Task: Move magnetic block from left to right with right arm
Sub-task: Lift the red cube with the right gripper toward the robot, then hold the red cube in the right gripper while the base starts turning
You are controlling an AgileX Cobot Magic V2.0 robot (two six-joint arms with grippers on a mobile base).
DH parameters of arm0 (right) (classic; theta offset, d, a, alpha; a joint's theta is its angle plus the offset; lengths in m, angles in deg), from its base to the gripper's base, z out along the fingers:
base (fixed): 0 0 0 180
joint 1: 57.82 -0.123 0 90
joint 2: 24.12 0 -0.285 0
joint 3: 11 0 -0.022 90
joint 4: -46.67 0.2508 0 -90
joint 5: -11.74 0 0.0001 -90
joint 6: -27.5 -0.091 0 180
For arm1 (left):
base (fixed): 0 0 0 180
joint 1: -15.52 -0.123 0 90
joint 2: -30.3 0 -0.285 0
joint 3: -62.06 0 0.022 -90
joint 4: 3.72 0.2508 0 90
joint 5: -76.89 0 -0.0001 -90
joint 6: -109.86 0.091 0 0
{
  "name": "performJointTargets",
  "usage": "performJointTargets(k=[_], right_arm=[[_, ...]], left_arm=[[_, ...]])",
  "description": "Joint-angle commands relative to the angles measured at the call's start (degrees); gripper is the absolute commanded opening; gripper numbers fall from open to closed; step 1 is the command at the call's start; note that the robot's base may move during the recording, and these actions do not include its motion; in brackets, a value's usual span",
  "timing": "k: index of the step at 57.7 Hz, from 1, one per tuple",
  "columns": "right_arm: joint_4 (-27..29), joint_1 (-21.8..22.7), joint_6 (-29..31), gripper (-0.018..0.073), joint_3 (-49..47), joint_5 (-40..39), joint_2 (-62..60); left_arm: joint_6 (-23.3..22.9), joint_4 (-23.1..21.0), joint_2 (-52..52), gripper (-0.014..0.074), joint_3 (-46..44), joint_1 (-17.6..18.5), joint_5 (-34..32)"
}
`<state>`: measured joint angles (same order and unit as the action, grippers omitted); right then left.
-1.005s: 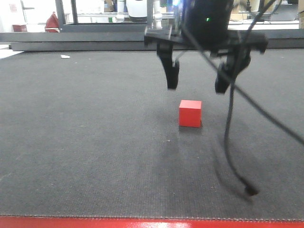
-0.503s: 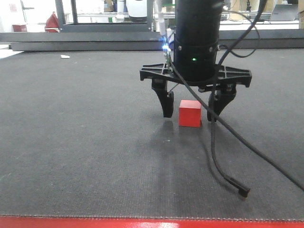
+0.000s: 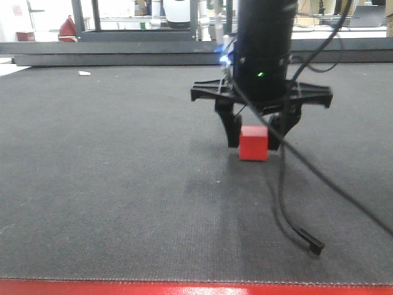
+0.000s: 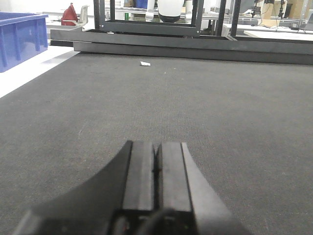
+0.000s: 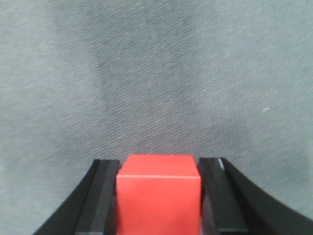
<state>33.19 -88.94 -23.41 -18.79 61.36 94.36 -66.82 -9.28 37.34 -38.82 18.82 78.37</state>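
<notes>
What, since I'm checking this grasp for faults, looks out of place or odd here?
A loose cable dangles from the right arm, its free end down at the mat; a white scrap lies far back. The magnetic block sits square in the right gripper.

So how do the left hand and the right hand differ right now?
The left hand is shut on nothing; the right hand is clamped on the magnetic block. The left hand points level across the mat; the right hand points straight down. Both are black.

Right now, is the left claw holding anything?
No, the left gripper has its fingers pressed together over the grey mat, nothing between them.
</notes>
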Motion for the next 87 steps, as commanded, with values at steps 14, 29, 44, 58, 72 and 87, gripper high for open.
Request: performJointTargets(k=[14,29,44,58,72,87], right_arm=[[3.17,7.98,26.55,0.0234,4.55,-2.78,-16.05],[4.45,17.34,33.64,0.0234,23.03,-11.05,-31.54],[4.39,22.7,36.71,0.0234,41.67,-18.81,-47.27],[4.45,22.7,36.71,0.0234,53.14,-20.65,-63.32],[4.4,22.31,36.71,0.0234,55.15,-18.47,-81.76],[3.49,22.31,36.71,0.0234,55.15,-18.39,-98.08]], left_arm=[[-0.34,-0.27,-0.7,-0.0126,0.44,0.08,-4.75],[-0.34,-0.27,-0.7,-0.0126,0.44,0.08,-4.75],[-0.34,-0.27,-0.7,-0.0126,0.44,0.08,-4.75],[-0.34,-0.27,-0.7,-0.0126,0.44,0.08,-4.75],[-0.34,-0.27,-0.7,-0.0126,0.44,0.08,-4.75],[-0.34,-0.27,-0.7,-0.0126,0.44,0.08,-4.75]])
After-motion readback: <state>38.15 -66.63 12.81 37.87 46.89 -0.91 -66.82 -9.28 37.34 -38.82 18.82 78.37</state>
